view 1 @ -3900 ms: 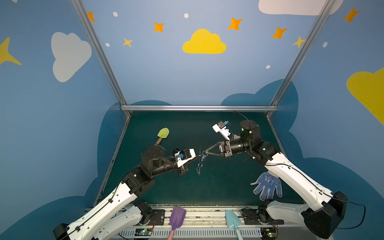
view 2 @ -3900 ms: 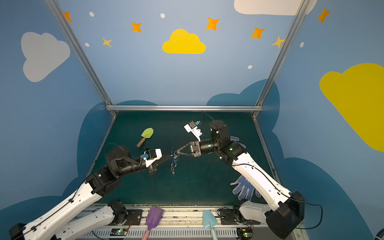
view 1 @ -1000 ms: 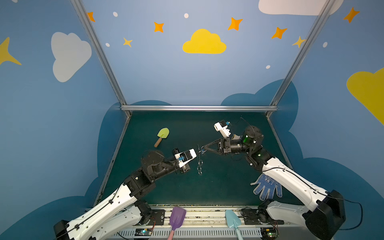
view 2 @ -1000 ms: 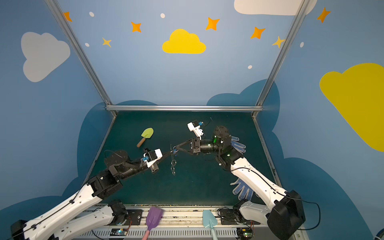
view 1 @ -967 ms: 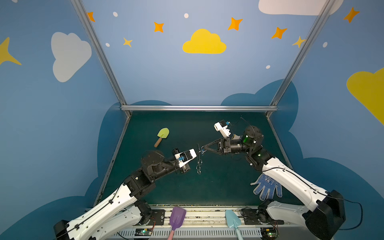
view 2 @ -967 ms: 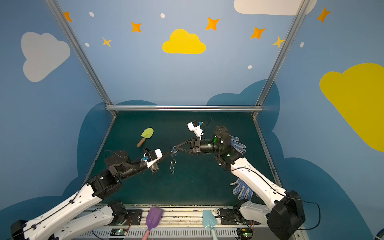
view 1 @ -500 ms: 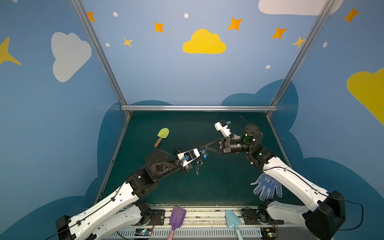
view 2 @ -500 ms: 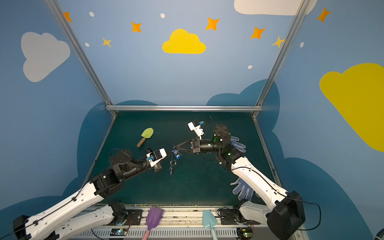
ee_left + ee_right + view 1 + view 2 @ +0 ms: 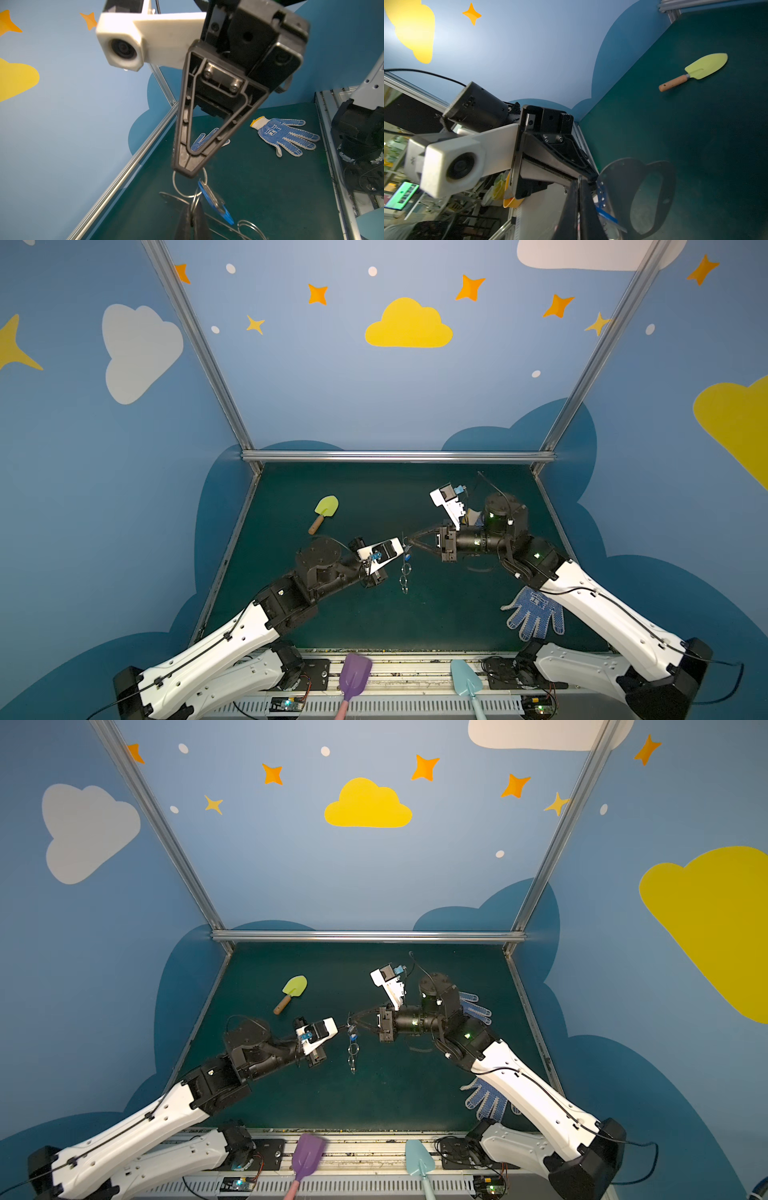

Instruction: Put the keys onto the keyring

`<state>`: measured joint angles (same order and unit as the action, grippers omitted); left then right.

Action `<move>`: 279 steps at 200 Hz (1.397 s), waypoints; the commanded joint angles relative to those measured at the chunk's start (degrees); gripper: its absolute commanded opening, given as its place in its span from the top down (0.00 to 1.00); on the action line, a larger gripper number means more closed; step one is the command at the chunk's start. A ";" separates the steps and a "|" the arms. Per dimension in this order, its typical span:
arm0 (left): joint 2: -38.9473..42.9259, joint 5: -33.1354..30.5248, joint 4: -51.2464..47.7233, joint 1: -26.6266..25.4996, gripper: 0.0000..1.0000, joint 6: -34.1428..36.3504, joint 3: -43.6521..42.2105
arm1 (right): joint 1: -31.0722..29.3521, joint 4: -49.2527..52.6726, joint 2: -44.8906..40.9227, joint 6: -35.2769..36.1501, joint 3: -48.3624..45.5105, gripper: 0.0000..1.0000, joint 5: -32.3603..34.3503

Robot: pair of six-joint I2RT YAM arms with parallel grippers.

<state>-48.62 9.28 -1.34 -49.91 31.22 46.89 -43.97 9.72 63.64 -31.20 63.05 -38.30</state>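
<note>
Presently held aloft over the mat (image 9: 374,614), tips close together: blue-tagged keys (image 9: 212,197), pinched by a small ring in closed left gripper (image 9: 192,209); keyring (image 9: 616,178) hanging from clamped right gripper (image 9: 410,540). Blue-dotted glove (image 9: 284,135) on mat: printed logo, too small to read.

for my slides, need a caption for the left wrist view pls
Both shut, the right gripper and left gripper pinch metal rings carrying the keys and blue tag above the green mat.

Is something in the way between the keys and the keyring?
No, nothing visible. The keys and the keyring hang bunched together in mid-air, where the shut left gripper and right gripper meet.
</note>
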 commanded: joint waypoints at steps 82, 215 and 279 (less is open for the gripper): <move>-1.83 -4.42 1.90 -0.76 0.96 -2.38 2.33 | -2.01 -0.46 4.08 -7.34 4.30 1.00 -2.70; -0.95 -10.35 5.39 -0.74 0.96 -5.51 0.14 | -2.97 7.10 2.78 -3.30 7.54 1.00 0.33; 0.19 -13.80 3.51 -0.79 0.96 -4.60 0.47 | -0.77 13.39 -2.37 0.38 6.16 1.00 6.78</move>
<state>-49.60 1.52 1.21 -51.53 26.83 47.03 -45.15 19.68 64.27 -32.01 69.78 -30.59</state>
